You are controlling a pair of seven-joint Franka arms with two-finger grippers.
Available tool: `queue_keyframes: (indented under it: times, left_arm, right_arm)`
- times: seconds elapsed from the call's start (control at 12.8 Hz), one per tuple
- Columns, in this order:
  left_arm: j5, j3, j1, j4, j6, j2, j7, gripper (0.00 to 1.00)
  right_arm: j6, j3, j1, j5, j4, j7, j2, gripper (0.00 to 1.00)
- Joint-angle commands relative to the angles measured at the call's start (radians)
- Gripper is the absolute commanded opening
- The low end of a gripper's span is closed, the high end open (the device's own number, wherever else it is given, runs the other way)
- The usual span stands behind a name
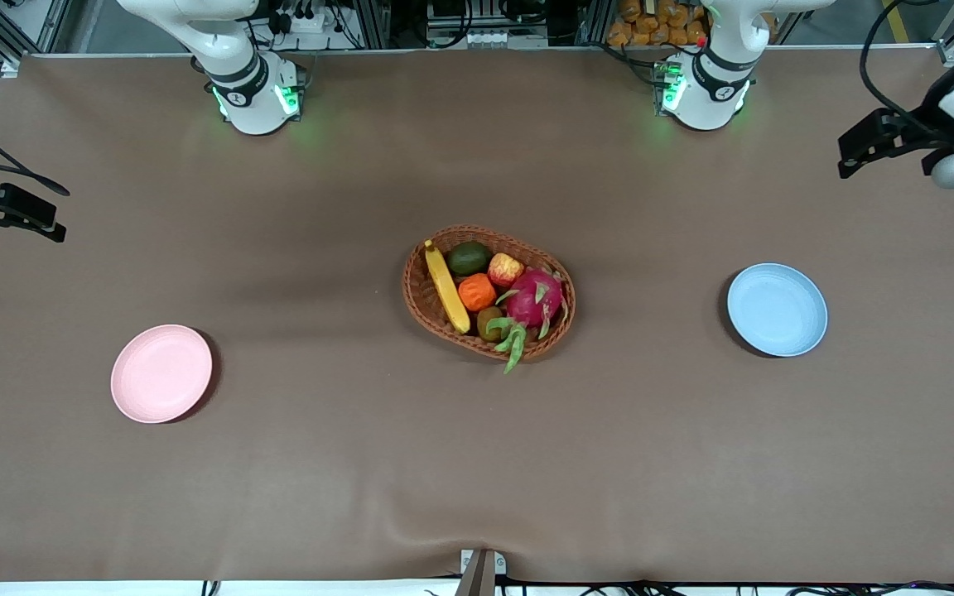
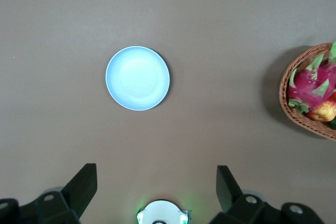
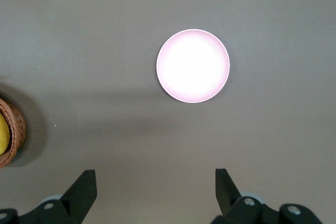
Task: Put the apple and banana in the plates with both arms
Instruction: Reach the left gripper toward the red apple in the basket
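The yellow banana [image 1: 446, 290] and the small red and yellow apple [image 1: 505, 269] lie in the wicker basket [image 1: 426, 310] at the table's middle. The pale pink plate [image 1: 161, 373] sits toward the right arm's end and the light blue plate [image 1: 777, 310] toward the left arm's end; both are empty. My left gripper [image 1: 854, 153] hangs high over the left arm's end of the table, open and empty [image 2: 156, 182]; its view shows the blue plate [image 2: 137, 78] and the apple [image 2: 323, 111]. My right gripper [image 1: 46, 217] hangs high over the right arm's end, open and empty [image 3: 155, 182], above the pink plate [image 3: 193, 65].
The basket also holds an orange faceted fruit [image 1: 477, 291], a green avocado [image 1: 469, 258], a pink dragon fruit [image 1: 533, 300] and a kiwi [image 1: 489, 321]. The arm bases [image 1: 257, 95] [image 1: 705, 91] stand along the table's edge farthest from the front camera. Brown cloth covers the table.
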Motion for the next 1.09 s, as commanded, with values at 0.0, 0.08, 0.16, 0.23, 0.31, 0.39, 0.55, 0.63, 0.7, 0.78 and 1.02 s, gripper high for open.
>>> queue_keyframes:
  times: [0.0,0.08,0.16,0.23,0.31,0.39,0.55,0.63,0.7,0.78,1.02]
  left_arm:
    - [0.001,0.017,-0.005,-0.024,-0.011,-0.027,0.026,1.00]
    - [0.001,0.017,-0.002,-0.018,-0.009,-0.022,0.026,1.00]
    - [0.002,0.017,-0.001,-0.010,-0.008,-0.010,0.020,1.00]
    - [0.002,0.017,-0.001,0.019,-0.008,0.014,0.021,1.00]
    - [0.004,0.017,-0.001,0.027,-0.008,0.022,0.028,1.00]
    - [0.002,0.015,-0.005,0.019,-0.008,0.022,0.031,1.00]
    - [-0.010,-0.015,-0.027,0.009,-0.008,0.030,0.002,1.00]
    - [-0.010,-0.057,-0.042,-0.002,-0.008,0.057,-0.056,1.00]
    - [-0.011,-0.084,-0.047,-0.013,-0.002,0.083,-0.165,1.00]
    - [-0.011,-0.117,-0.056,-0.015,0.029,0.112,-0.273,1.00]
    - [-0.010,-0.171,-0.109,-0.048,0.161,0.194,-0.550,1.00]
  right_arm:
    - [-0.005,0.001,0.002,-0.008,0.000,-0.008,-0.011,1.00]
    - [-0.005,0.002,0.004,-0.008,0.000,-0.008,-0.011,1.00]
    - [-0.005,0.002,0.008,-0.008,0.000,-0.008,-0.011,1.00]
    - [-0.005,0.002,0.008,-0.008,0.000,-0.010,-0.011,1.00]
    - [-0.005,0.002,0.008,-0.008,0.000,-0.010,-0.011,1.00]
    - [-0.005,0.001,0.008,-0.006,0.000,-0.008,-0.011,1.00]
    - [-0.006,0.001,0.007,-0.008,0.000,-0.008,-0.011,1.00]
    - [-0.006,0.001,0.007,-0.008,-0.001,-0.010,-0.011,1.00]
    - [-0.003,0.001,0.007,-0.006,-0.001,-0.008,-0.010,1.00]
    - [-0.003,0.001,0.007,-0.006,-0.001,-0.008,-0.008,1.00]
    - [0.001,0.001,0.010,-0.006,-0.001,-0.007,-0.005,1.00]
